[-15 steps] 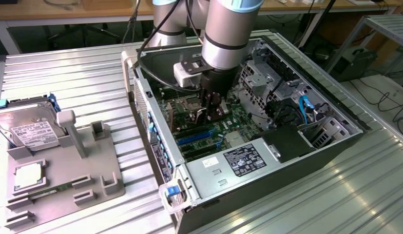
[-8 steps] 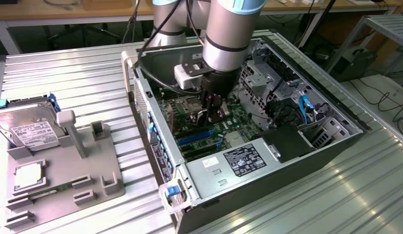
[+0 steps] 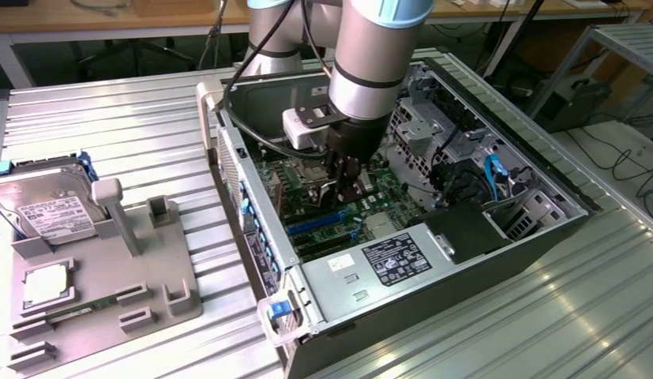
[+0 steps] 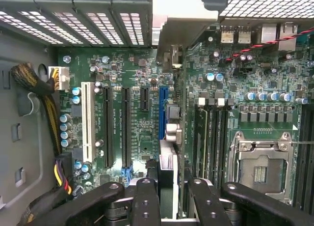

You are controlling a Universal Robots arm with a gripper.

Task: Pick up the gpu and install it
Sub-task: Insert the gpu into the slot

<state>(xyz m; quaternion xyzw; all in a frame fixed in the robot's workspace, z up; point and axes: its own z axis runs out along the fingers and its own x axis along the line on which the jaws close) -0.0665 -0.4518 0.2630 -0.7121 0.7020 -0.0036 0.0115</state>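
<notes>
Bench: ribbed metal table [image 3: 126,118] carrying open computer case [image 3: 537,170].
Claw: gripper [image 4: 167,184] clamped on card [image 4: 169,88], edge-on above motherboard [image 4: 132,113].
Risk: card may miss blue slot [image 4: 162,113] if tilted.

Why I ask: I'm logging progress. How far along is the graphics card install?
Done: the pick-up. The gripper is shut on the graphics card. In hand: the card hangs over the motherboard, beside the blue slot. Left: seating, as it does not look pressed into any slot yet.
</notes>
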